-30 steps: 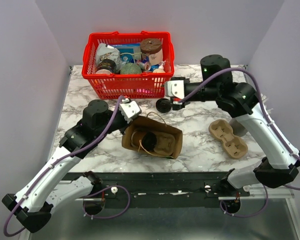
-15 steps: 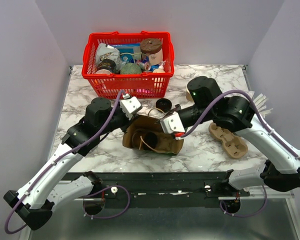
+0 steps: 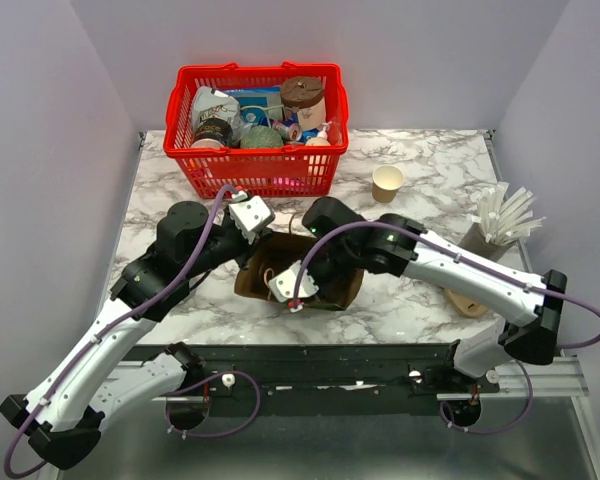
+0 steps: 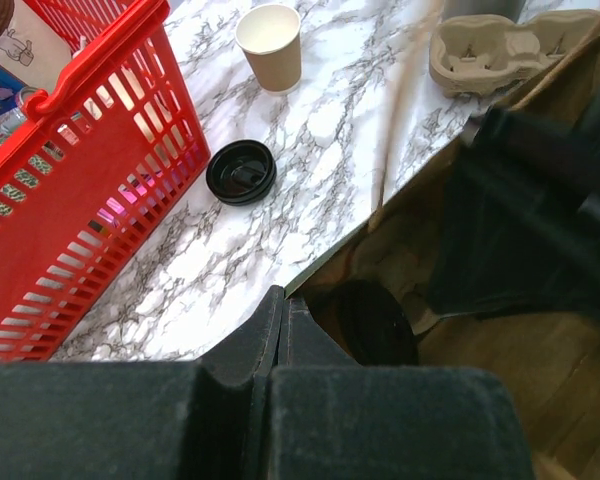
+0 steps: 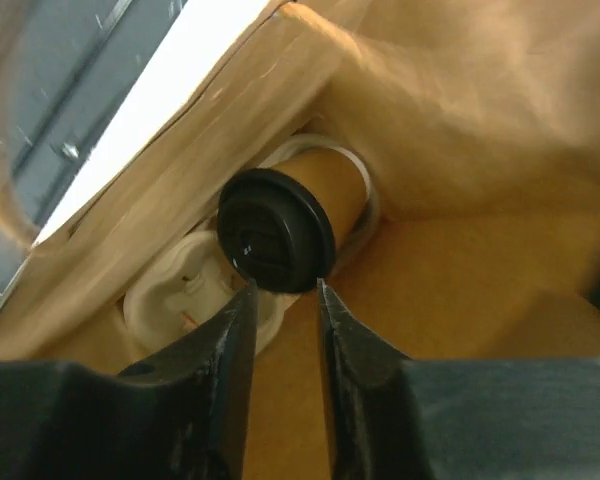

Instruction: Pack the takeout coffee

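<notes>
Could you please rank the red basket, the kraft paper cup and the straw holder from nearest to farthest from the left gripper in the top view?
1. Red basket, just behind the left gripper.
2. Kraft paper cup, standing right of the basket.
3. Straw holder, at the far right.

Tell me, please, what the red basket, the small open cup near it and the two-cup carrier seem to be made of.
Red basket: likely moulded plastic, glossy, with slotted lattice walls.
Small cup: paper, it seems; matte tan outside, white inside.
Two-cup carrier: probably moulded pulp; dull, rough brown, soft edges.
</notes>
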Motion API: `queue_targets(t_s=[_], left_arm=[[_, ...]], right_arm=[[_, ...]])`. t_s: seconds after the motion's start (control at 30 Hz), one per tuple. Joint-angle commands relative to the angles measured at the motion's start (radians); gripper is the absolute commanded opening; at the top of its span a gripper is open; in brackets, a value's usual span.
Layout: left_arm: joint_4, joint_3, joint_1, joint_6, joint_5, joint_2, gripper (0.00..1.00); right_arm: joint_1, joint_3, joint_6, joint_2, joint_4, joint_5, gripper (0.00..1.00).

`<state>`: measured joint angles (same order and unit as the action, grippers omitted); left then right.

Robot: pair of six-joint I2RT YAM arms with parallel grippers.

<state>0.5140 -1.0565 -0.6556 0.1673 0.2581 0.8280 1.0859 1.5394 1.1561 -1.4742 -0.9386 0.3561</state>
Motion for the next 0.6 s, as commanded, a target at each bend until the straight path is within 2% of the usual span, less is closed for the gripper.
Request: queue_targets(t_s=[0.0, 0.1, 0.2, 0.57], left_arm=[[-0.025, 0.01, 0.001, -0.038, 0.029, -0.026, 0.0], [-0.037, 0.021, 0.001, -0.06, 0.027, -0.026, 0.0], [-0.048, 0.024, 0.001, -0.091, 0.033, -0.017, 0.0], [-0.077, 0.027, 0.001, -0.089, 0.047, 0.026, 0.0]], right_arm=[[0.035, 0.007, 0.031, -0.066, 0.051, -0.189, 0.47], [0.043, 0.028, 0.037, -0.112, 0.041, -0.244, 0.64], [0.043, 0.016, 0.069, -0.127, 0.04, -0.278, 0.72], [-0.012, -0.012, 0.178, -0.164, 0.011, -0.164, 0.79]])
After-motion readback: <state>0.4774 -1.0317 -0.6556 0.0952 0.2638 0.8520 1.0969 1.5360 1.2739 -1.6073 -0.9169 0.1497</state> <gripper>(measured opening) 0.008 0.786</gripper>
